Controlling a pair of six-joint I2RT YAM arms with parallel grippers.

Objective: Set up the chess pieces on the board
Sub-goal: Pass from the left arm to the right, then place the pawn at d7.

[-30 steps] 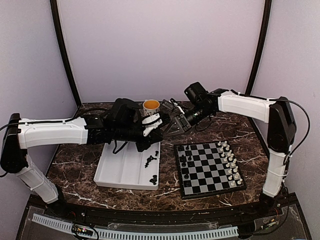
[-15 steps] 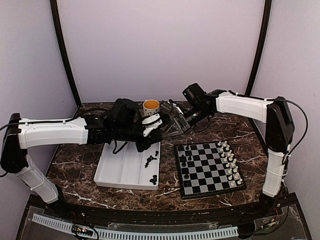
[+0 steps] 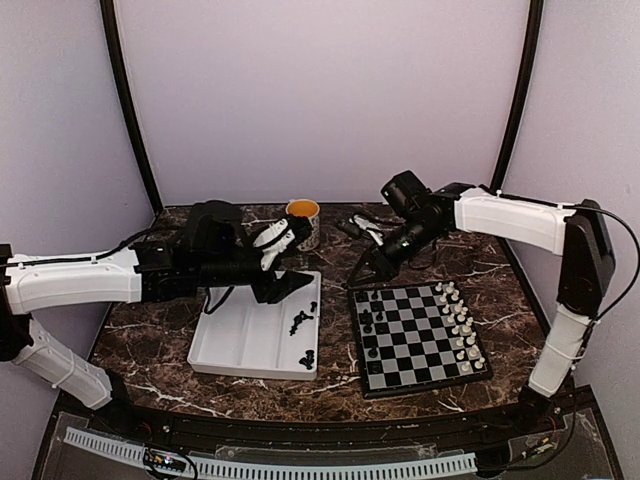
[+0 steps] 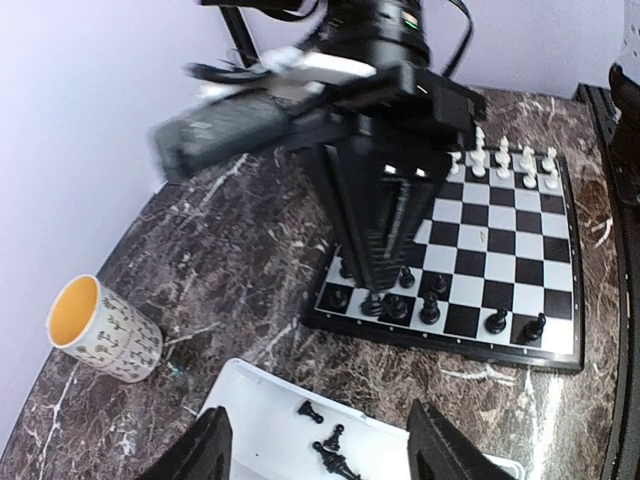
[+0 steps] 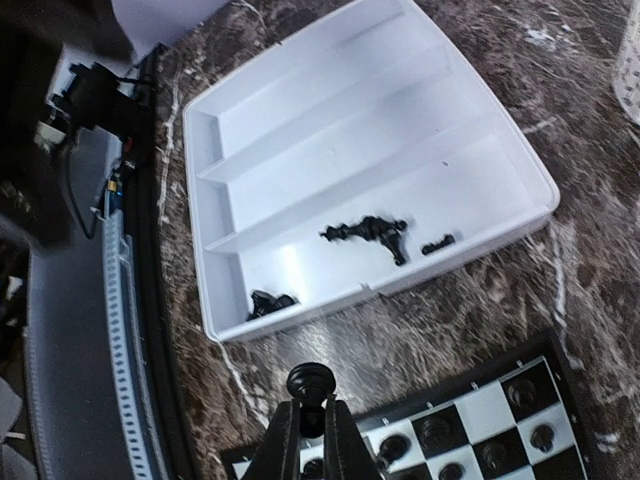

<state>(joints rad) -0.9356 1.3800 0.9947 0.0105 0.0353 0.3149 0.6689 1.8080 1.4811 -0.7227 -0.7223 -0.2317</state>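
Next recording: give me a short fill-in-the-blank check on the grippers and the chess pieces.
1. The right gripper is shut on a ___ chess piece.
2. The jaws of the left gripper stand ___.
3. Loose black pieces lie in the white ___ beside the board.
4. In the top view, the white pieces line the board's ___ side.
Missing words: black; open; tray; right.

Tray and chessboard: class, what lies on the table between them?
Nothing: a bare strip of marble table separates the white tray from the board, clearest in the right wrist view.
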